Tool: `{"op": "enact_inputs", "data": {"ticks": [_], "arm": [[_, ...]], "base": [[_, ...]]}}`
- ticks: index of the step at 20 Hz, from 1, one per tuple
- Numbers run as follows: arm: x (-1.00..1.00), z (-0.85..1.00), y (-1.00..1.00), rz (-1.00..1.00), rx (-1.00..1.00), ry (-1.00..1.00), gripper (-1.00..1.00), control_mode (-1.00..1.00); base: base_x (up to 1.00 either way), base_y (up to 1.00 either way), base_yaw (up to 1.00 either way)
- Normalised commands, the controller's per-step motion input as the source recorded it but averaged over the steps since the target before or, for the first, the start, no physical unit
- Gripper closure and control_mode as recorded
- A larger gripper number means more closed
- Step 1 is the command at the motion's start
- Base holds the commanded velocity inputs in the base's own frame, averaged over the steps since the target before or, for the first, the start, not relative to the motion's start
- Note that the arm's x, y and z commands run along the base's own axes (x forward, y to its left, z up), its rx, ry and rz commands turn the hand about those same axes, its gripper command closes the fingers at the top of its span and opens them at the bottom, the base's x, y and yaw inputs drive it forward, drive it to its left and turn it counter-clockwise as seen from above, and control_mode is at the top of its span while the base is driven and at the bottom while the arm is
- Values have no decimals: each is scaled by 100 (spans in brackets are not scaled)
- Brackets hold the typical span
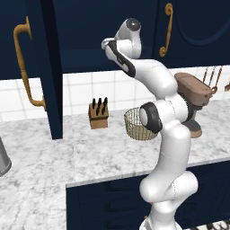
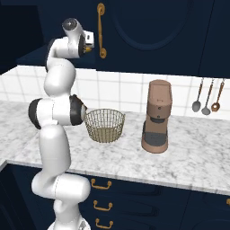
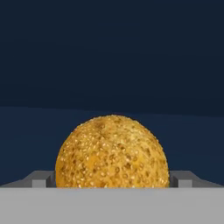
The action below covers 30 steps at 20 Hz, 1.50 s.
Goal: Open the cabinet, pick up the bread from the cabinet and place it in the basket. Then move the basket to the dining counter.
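The cabinet [image 1: 49, 67] has its left door swung open, and my arm reaches up into the dark opening. Inside, the bread [image 3: 112, 153], a round seeded orange-yellow bun, rests on the cabinet's shelf [image 3: 35, 127]. My gripper [image 3: 112, 183] is open, with one fingertip on each side of the bun and the bun close between them. The wire basket [image 1: 134, 123] [image 2: 104, 125] stands on the marble worktop below, behind my arm's elbow, and looks empty. The dining counter is out of view.
A knife block [image 1: 99, 114] stands by the tiled wall left of the basket. A brown coffee machine [image 2: 157, 117] is right of it, with hanging spoons [image 2: 206, 96] beyond. The cabinet's right door [image 2: 152, 27] is shut. A grey cylinder [image 1: 2, 158] sits at the far left.
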Motion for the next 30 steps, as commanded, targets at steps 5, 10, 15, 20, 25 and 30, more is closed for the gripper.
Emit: {"op": "enact_inputs", "data": {"ticks": [5, 10, 15, 20, 25, 30], "arm": [[13, -66, 13, 11, -3, 13, 100, -100], [-2, -57, 41, 10, -4, 0, 100, -100], [-26, -37, 49, 7, -1, -17, 100, -100], [-16, 5, 30, 0, 0, -3, 100, -100], [-66, 13, 0, -4, 0, 0, 100, -100], [-97, 8, 0, -7, 0, -7, 100, -100]], "base": [[0, 0, 0], [0, 0, 0], [0, 0, 0], [0, 0, 0], [0, 0, 0], [0, 0, 0]]}}
